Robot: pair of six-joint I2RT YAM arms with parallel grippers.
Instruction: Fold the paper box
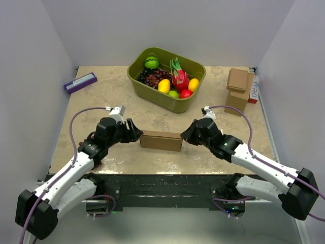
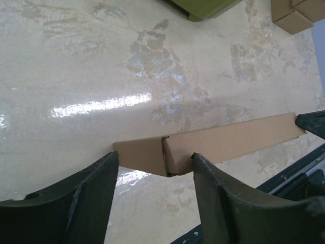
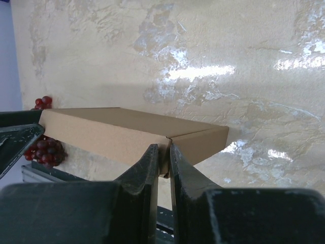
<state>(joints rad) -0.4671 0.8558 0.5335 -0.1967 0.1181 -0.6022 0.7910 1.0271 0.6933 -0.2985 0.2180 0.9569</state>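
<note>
Nearest me, the right pincer (image 3: 163,155) is drawn almost shut. Its two fingers nip what looks like the thin end wall of the paper box (image 3: 117,134), right at the seam where a flap tucks in. Across from it the left pincer (image 2: 155,161) stands well open, one finger on either side of the box's other end. Neither finger plainly presses on the cardboard, so it has hold of nothing. The box is held up well above the surface (image 1: 101,101), directly between the two pincers, and it already looks closed up into a flat slab.

To my eye the step in hand is seating the last end flap, which juts a little at the left pincer's side. It goes best if the right pincer steadies its end without crushing the wall. The left one should then close gently and squarely, pushing the loose flap home along its crease. Pressing at a slant would likely twist the light box in the right pincer's grip or buckle a corner.
</note>
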